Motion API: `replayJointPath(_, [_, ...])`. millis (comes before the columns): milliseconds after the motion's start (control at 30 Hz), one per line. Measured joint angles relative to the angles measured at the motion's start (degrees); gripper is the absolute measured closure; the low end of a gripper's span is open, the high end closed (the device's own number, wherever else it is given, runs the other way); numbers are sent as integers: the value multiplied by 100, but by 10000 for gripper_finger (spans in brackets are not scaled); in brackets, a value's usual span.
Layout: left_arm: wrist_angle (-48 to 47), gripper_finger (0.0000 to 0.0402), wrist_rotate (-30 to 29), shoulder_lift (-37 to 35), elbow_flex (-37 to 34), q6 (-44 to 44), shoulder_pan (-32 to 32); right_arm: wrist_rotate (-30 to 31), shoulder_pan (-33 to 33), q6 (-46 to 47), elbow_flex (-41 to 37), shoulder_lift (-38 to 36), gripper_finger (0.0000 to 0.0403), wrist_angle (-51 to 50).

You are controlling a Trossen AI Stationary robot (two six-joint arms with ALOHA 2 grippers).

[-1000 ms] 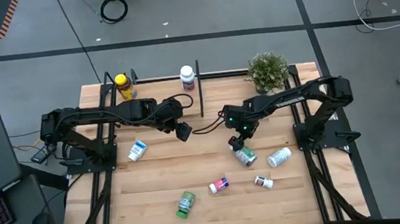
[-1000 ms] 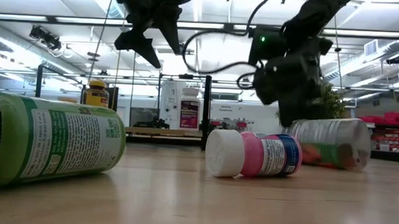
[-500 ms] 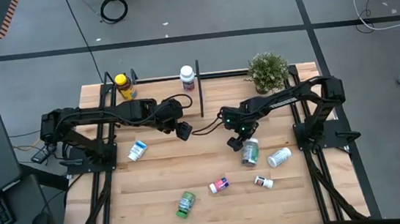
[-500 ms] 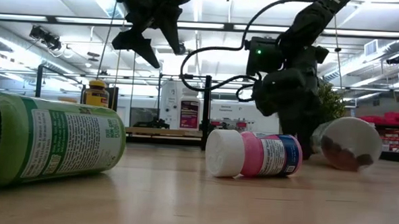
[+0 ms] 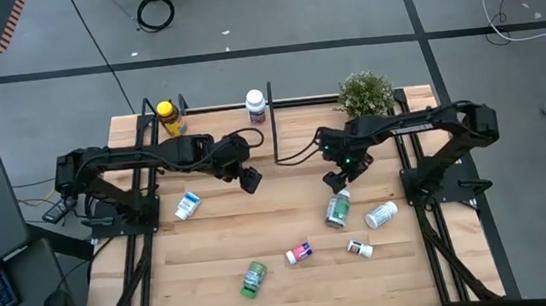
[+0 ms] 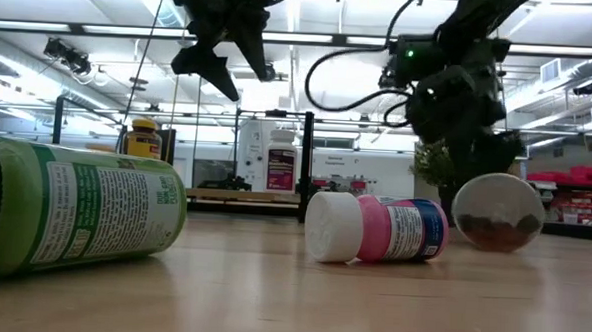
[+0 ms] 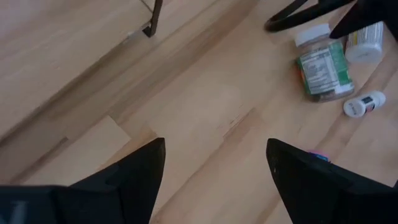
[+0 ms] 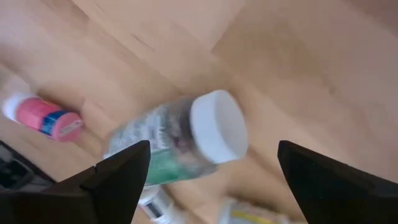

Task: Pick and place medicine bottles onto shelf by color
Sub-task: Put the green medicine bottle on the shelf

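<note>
The right gripper (image 5: 339, 180) hangs spread and empty just above a lying clear bottle (image 5: 338, 209), so the step is picking. Next it must drop and straddle the bottle. The left gripper (image 5: 252, 181) waits spread. Eight bottles: two upright on the shelf (image 5: 218, 107) beyond the grippers, six lying on the table.

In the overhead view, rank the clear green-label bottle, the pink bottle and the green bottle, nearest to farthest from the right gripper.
From the right gripper:
1. Clear green-label bottle, just in front of it.
2. Pink bottle, mid-table.
3. Green bottle, near the front edge.
</note>
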Motion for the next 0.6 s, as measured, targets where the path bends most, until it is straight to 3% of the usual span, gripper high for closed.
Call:
replayJointPath(400, [369, 115, 153, 0, 0, 1337, 388, -141, 625, 2621, 2, -414, 41, -465])
replayJointPath(600, [366, 115, 186, 0, 0, 2156, 437, 401, 754, 3493, 2, -147, 41, -100])
